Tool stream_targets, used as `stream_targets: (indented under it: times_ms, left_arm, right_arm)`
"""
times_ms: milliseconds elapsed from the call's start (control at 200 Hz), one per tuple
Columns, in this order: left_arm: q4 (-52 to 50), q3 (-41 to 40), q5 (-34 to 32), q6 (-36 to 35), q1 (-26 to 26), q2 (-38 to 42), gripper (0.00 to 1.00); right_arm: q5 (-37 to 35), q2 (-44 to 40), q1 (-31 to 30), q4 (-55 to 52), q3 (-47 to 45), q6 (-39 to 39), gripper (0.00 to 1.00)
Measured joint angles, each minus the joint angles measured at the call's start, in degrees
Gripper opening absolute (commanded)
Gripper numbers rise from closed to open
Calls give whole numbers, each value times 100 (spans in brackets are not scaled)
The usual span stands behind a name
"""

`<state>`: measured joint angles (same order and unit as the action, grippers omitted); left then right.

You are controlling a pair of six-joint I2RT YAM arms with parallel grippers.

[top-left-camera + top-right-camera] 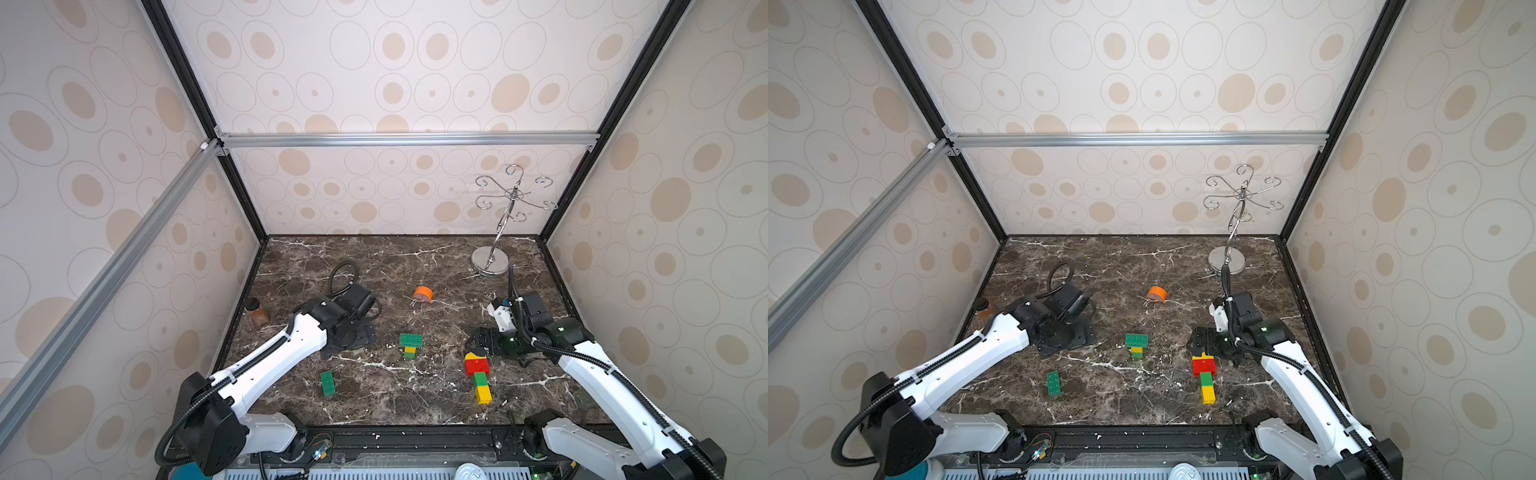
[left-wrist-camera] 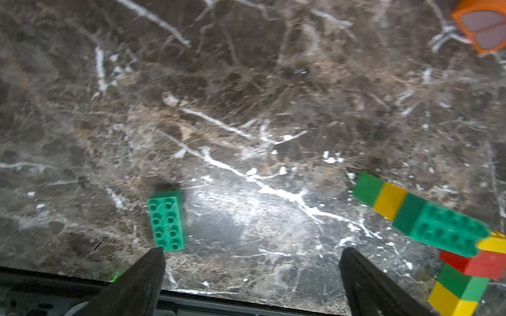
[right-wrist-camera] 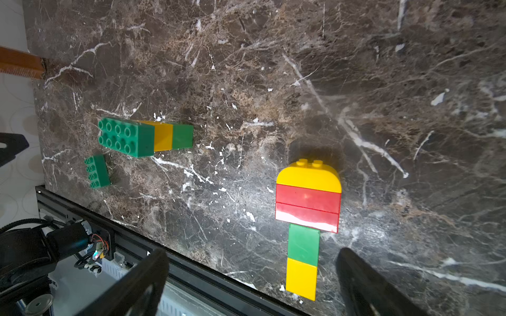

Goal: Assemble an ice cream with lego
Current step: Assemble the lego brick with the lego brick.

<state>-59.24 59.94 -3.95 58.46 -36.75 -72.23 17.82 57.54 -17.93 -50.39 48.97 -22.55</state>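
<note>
A lego ice cream (image 1: pixel 478 374) (image 3: pixel 308 202) lies flat on the marble: yellow dome, two red bricks, then a green and yellow stem. My right gripper (image 3: pixel 252 251) (image 1: pixel 478 343) hovers open over it, holding nothing. A wide green brick stacked on yellow and green ones (image 1: pixel 410 345) (image 2: pixel 427 216) lies mid-table. A loose green brick (image 1: pixel 328 383) (image 2: pixel 166 220) sits nearer the front. An orange object (image 1: pixel 423 294) lies farther back. My left gripper (image 2: pixel 252 250) (image 1: pixel 353 343) is open and empty, left of the stack.
A brown jar (image 1: pixel 257 311) stands by the left wall. A chrome hook stand (image 1: pixel 490 259) occupies the back right corner. The table's front edge (image 3: pixel 191 257) and its black rail run well in front of both grippers.
</note>
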Motion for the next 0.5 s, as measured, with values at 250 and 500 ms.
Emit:
stream_targets:
  times_ms: [250, 500]
  left_arm:
    - [354, -1547, 264, 52, 284, 914, 100]
    - [743, -2470, 603, 66, 621, 1694, 100]
  right_arm:
    - [17, 61, 2, -48, 98, 17, 98]
    - [17, 63, 2, -118, 181, 61, 99]
